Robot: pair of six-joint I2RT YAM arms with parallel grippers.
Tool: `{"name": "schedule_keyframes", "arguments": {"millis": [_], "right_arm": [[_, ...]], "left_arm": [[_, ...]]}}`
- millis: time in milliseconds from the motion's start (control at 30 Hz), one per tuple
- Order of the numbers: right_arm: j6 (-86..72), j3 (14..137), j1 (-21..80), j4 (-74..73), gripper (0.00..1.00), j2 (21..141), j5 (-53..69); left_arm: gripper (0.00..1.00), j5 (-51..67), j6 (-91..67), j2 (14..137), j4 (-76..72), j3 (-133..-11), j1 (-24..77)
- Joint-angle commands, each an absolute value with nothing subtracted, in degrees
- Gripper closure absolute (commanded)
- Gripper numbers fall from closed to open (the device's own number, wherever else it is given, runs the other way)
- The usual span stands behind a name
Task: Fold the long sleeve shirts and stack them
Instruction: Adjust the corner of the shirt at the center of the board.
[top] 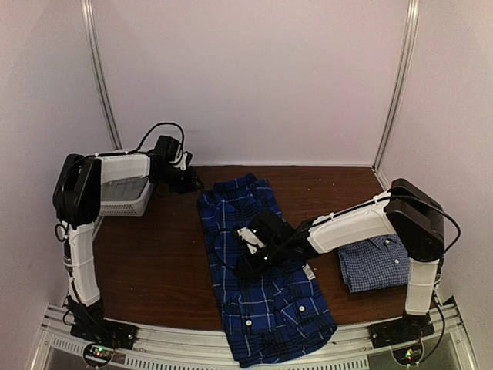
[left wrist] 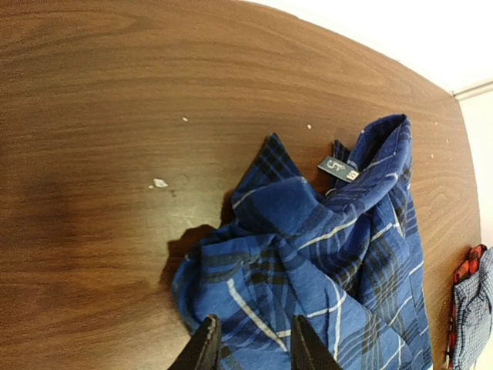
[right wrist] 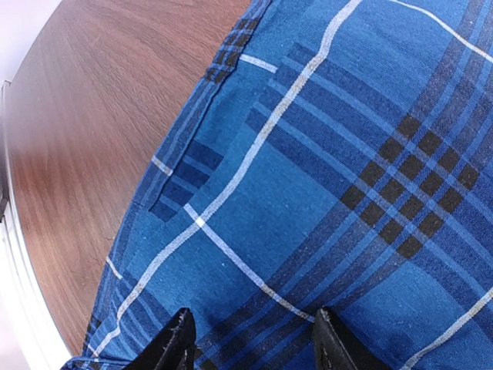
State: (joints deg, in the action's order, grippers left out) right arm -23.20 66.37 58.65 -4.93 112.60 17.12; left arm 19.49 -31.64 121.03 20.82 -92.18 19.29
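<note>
left gripper (left wrist: 250,343): released, fingers apart, low over the bunched far end of the plaid shirt (left wrist: 331,262)
right gripper (right wrist: 250,339): released, fingers half open, flat plaid cloth directly beneath
plaid shirt: laid lengthways on the bench (top: 154,262), from the left gripper past the right gripper to the near edge
check shirt (top: 373,262): folded, to the right of the right gripper, partly under that arm
</note>
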Motion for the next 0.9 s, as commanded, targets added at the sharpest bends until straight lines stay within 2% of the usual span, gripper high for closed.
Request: {"name": "schedule_keyframes", "arguments": {"millis": [0,567,700,867], "right_arm": [[-22.90,65.08,59.24,-8.13,0.46,116.14,17.03],[-22.84,64.56,59.24,-8.26,0.46,116.32,16.87],[-22.86,64.34,59.24,-8.07,0.46,116.40,16.72],[-22.76,64.25,59.24,-8.08,0.46,116.57,16.83]], "left_arm": [[0.68,18.62,-30.96,118.57,18.15,-89.13,17.17],[0.70,23.15,-27.84,127.30,18.65,-95.23,17.66],[0.77,23.94,-27.60,128.59,18.57,-96.84,17.97],[0.93,25.10,-27.33,129.95,18.65,-99.48,18.28]]}}
